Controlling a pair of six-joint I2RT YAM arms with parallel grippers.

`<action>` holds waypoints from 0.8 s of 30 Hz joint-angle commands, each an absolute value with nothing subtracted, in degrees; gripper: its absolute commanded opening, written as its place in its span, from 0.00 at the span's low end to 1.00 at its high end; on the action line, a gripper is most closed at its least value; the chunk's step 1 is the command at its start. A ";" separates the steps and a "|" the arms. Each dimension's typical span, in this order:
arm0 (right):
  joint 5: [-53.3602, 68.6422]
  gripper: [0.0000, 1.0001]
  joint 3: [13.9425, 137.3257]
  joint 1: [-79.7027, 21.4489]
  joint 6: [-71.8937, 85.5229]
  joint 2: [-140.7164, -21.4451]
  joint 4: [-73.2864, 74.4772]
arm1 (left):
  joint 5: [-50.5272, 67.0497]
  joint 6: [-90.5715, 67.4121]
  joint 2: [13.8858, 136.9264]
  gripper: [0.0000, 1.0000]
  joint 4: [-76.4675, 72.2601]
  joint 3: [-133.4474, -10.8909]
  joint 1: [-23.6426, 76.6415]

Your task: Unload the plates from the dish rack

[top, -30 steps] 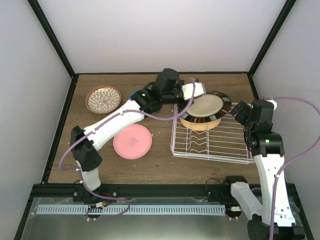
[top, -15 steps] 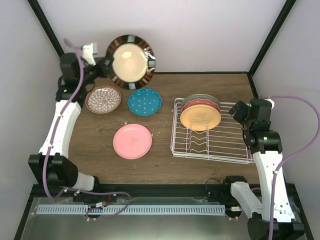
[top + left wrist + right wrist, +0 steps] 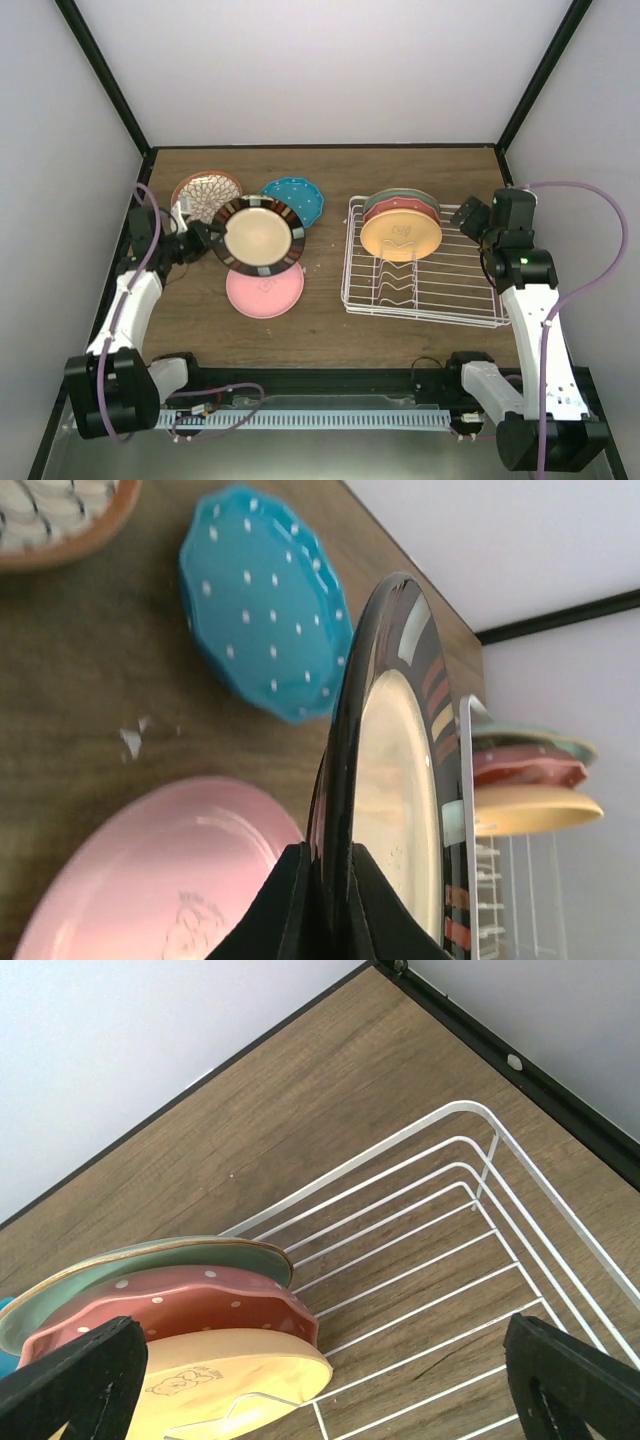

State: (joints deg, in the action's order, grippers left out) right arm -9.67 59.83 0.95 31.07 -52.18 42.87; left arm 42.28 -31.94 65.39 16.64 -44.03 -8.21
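Left side: the left jaws are clenched on the tan plate (image 3: 259, 235). In the wrist view both fingers (image 3: 290, 905) pinch its dark rim, one on each face, and the plate stands edge-on straight out from them. From above, the plate faces up toward the camera, with the jaws at its left edge.

Position of the tan plate: out of the rack (image 3: 440, 290), on the left half of the bench (image 3: 400, 170). It covers the far part of the pink plate (image 3: 265, 292), which lies flat on the bench. I cannot tell whether the two touch. The teal plate (image 3: 300, 195) lies flat just beyond it, partly hidden by its rim. The petal plate (image 3: 198, 192) lies to the far left of that.

Rack: three plates stand leaning in the tines at the far end. These are the green plate (image 3: 400, 197) at the back, the red plate (image 3: 425, 208) in the middle and the yellow plate (image 3: 400, 237) in front.

Right side: the right jaws are released, fingers (image 3: 75, 1380) spread wide with nothing between them. They hang at the right edge of the rack, pointing at the three plates and well apart from them.
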 commanded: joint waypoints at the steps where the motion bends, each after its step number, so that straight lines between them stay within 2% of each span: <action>1: -9.06 1.00 60.80 1.23 30.21 -52.29 42.39 | 51.86 -35.38 59.28 0.04 12.40 -39.87 -8.40; 12: -9.43 1.00 59.63 1.24 31.55 -50.45 45.26 | 51.56 -31.23 55.69 0.04 17.73 -30.17 -8.43; 24: -9.41 1.00 59.34 1.23 31.58 -50.60 45.04 | 48.60 -28.89 62.30 0.04 12.65 -25.91 -8.17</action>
State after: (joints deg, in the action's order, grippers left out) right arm -9.02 59.77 0.95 31.11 -50.94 44.75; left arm 45.12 -29.47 61.82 17.80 -25.76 -8.21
